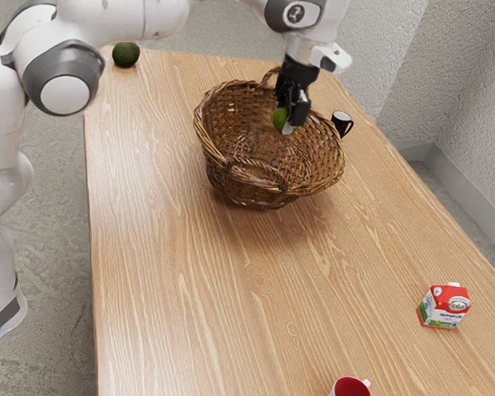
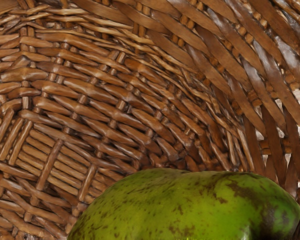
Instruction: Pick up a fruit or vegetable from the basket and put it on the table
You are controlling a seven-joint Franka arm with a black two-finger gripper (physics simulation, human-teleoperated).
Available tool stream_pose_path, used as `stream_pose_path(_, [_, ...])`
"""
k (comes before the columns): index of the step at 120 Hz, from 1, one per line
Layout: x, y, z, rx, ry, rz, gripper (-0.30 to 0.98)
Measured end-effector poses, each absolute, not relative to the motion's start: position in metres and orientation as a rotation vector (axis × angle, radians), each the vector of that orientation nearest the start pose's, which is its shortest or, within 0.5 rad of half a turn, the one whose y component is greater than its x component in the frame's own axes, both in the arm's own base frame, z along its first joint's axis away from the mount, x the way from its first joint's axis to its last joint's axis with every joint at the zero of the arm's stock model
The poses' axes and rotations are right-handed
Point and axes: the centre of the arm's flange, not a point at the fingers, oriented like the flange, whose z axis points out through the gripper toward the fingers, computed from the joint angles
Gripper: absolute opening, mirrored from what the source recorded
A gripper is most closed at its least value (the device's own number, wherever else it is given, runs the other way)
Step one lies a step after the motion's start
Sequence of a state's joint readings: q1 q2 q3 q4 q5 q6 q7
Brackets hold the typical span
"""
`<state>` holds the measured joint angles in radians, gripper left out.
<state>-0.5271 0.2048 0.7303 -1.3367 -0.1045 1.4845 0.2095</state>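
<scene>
Pale, rough walls (image 1: 445, 74) meet a grey floor (image 1: 54, 223) around a long table (image 1: 190, 280) of light wood with streaky grain. Toward the far end of the table sits a brown wicker basket (image 1: 247, 198), wide at the mouth, with a looped handle on the near side and another on the far side.

The arm (image 1: 161, 16) reaches across from the exterior view's upper left, and its black gripper (image 1: 289, 123) points down into the mouth of the basket. Its jaws are closed around a green fruit (image 1: 278, 120), one on either side of it. The fruit is at the basket's opening, within the rim as seen from the side; how high it is above the woven bottom I cannot tell. In the wrist view its skin is bright green with brown specks and darker patches, and the wicker spreads behind it.

Just beyond the basket, on the exterior view's right, stands a black mug (image 1: 341, 124) with a pale inside. A dark green round fruit (image 1: 125, 54) lies by the far corner at the exterior view's left. Well apart from the basket, nearer the camera, are a red and white carton (image 1: 445, 307) and a red cup (image 1: 351, 387), the cup partly cut off by the picture's edge.
</scene>
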Motion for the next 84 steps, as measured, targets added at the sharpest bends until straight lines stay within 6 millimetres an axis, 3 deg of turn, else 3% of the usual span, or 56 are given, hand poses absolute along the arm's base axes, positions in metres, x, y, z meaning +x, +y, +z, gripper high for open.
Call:
stream_pose_path(18, [0.579,-0.023,0.66,-3.121,0.265,0.053,0.28])
stream_pose_path(36, [0.561,-0.125,0.664,-3.083,0.538,0.091,0.27])
stream_pose_path(49, [0.547,-0.177,0.662,-3.055,0.681,0.113,0.27])
stream_pose_path(64, [0.54,-0.218,0.641,-3.035,0.784,0.143,0.27])
stream_pose_path(84, [0.557,-0.233,0.582,-3.032,0.772,0.129,0.26])
